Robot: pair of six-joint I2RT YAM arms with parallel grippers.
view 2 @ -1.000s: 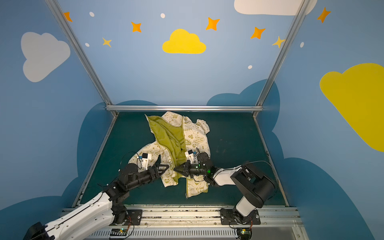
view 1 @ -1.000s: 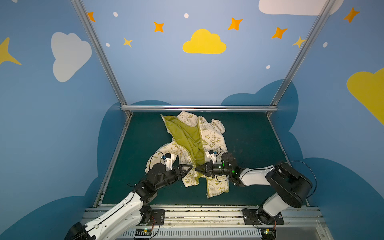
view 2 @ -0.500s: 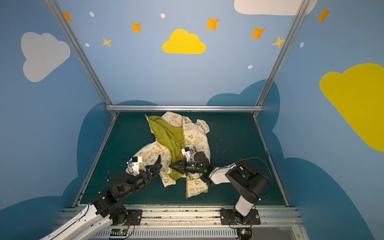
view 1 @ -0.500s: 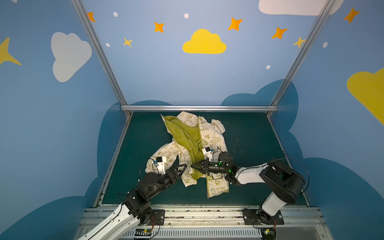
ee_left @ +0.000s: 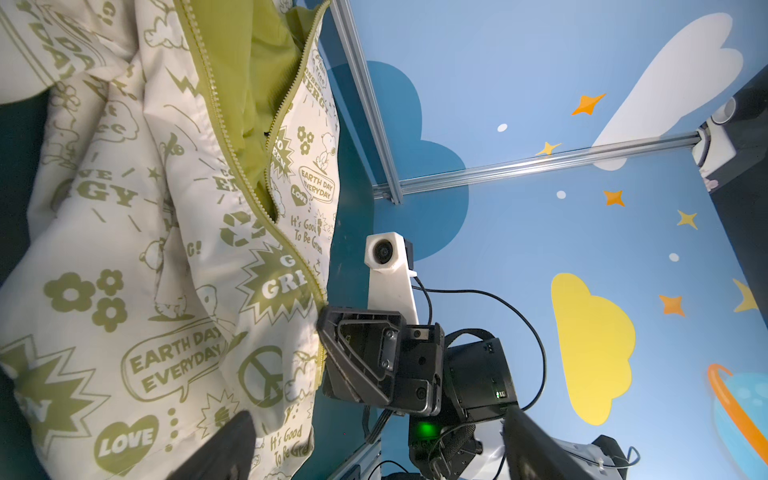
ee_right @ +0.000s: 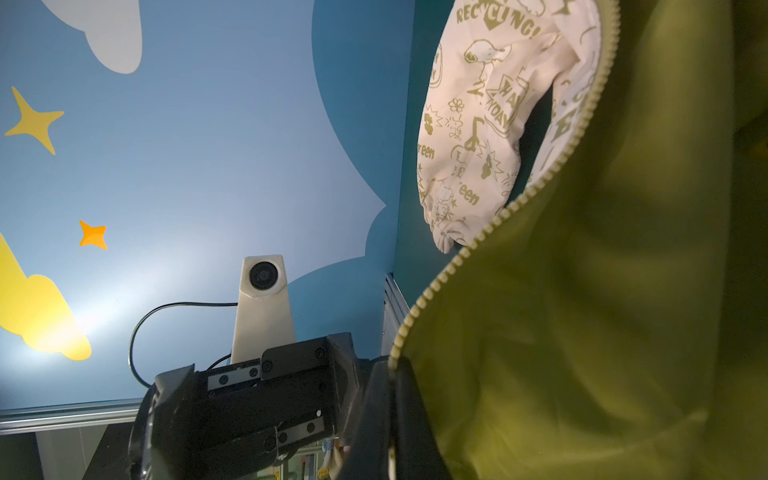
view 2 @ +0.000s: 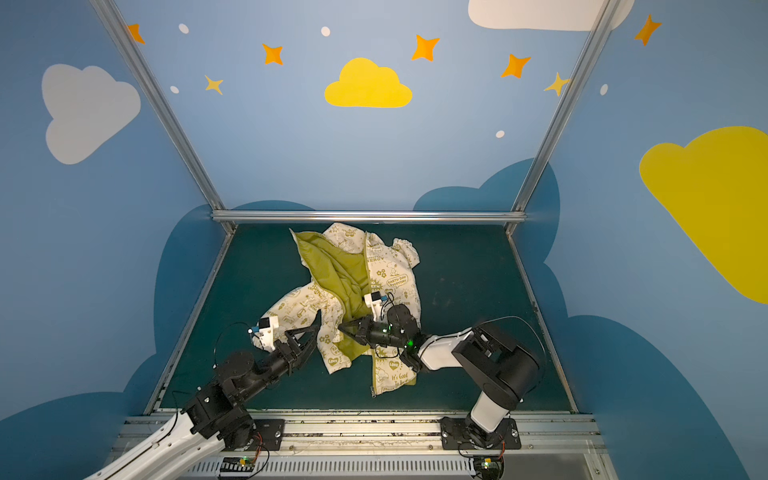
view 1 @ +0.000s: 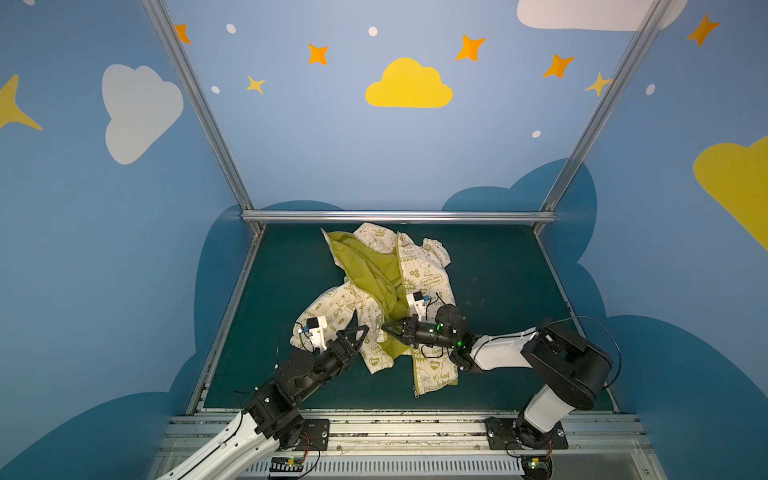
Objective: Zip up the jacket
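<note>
Pulled back from the limp, light jacket (view 1: 428, 270), my left gripper (view 1: 362, 332) gapes wide; my right gripper (view 1: 384, 326) pinches the zipper edge (ee_right: 457, 255), likely the best hold.

left claw (view 1: 363, 337) — wider, farther back

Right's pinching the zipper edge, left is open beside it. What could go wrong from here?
1. The left gripper is open and holds nothing; if the right gripper, shut on the zipper edge of the jacket, pulls, the whole jacket may slide on the mat.
2. The grippers sit close together; the left closing in could hit the right.
3. The front panel by the left gripper is crumpled, so the zipper halves may not line up.
</note>
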